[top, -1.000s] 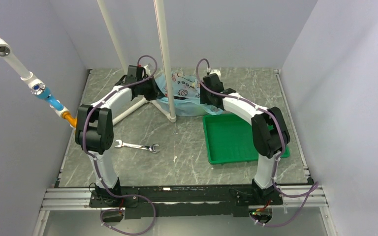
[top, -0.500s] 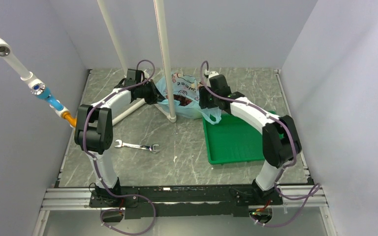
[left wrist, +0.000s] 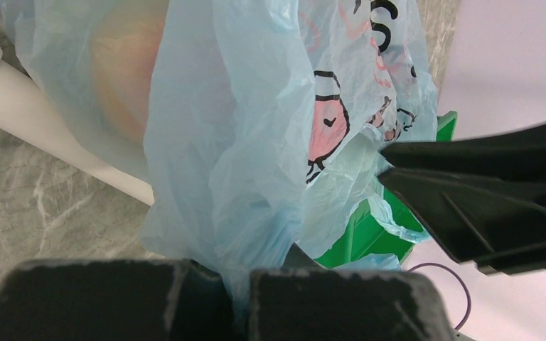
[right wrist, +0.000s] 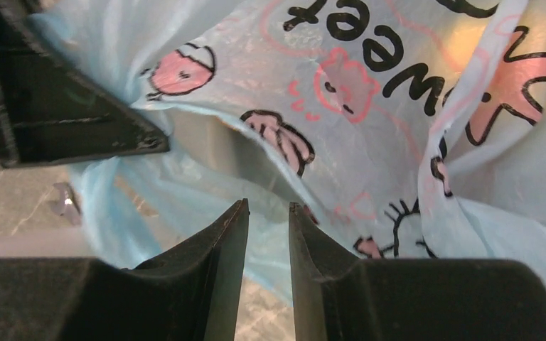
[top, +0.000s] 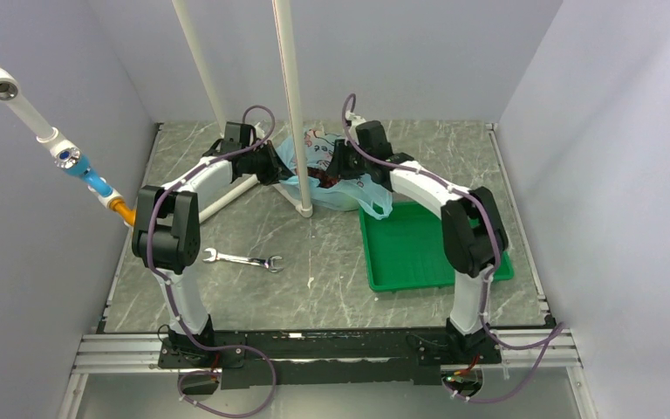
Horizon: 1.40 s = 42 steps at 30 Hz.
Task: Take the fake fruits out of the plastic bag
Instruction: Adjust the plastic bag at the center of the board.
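Grey marbled desk [top: 314, 279], pale walls around it. The left end effector [left wrist: 236, 288] is clamped on a gather of the light-blue plastic bag [left wrist: 256, 128]. The right end effector [right wrist: 269, 213] stands narrowly parted at the bag's mouth, with nothing visibly gripped. A peach-coloured fruit [left wrist: 124, 64] shows through the film, so the fruits seem to lie inside. The left pinch is best held taut while the right reaches past the film before closing.

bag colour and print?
The plastic bag is light blue with pink cartoon figures outlined in black and black lettering; clearest in the right wrist view.
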Tool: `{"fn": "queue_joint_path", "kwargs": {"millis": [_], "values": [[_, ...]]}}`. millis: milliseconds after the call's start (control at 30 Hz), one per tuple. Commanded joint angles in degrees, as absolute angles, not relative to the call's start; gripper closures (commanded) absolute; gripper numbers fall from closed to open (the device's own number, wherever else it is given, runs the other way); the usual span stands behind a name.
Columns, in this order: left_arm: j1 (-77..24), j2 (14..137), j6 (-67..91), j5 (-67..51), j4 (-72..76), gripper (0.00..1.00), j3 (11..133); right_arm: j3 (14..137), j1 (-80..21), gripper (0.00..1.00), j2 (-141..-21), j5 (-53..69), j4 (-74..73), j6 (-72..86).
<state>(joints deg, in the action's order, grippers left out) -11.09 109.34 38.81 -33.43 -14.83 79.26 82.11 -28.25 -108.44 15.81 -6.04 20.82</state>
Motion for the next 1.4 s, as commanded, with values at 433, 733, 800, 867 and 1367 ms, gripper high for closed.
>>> {"fn": "queue_joint_path", "kwargs": {"millis": [433,733,800,867,1367], "values": [[-11.1,106.0,39.8,-36.9,-13.0,1.0,79.5,95.7,-29.0,0.51,-118.0,-15.3,-28.7,11.5],[-11.2,106.4,39.5,-38.5,-12.4,1.0,79.7,84.9,-27.7,0.47,-110.7,-19.0,-25.9,10.5],[-11.2,106.6,38.4,-39.5,-12.3,1.0,80.5,84.2,-27.7,0.43,-108.1,-15.7,-23.4,9.3],[-11.2,107.1,34.7,-40.2,-14.5,0.99,83.1,83.1,-27.6,0.35,-105.5,-11.1,-19.2,8.7],[-11.1,99.1,18.4,-26.1,-35.4,0.23,93.8,82.0,-18.5,0.03,-91.3,-3.8,-32.4,30.3]]}}
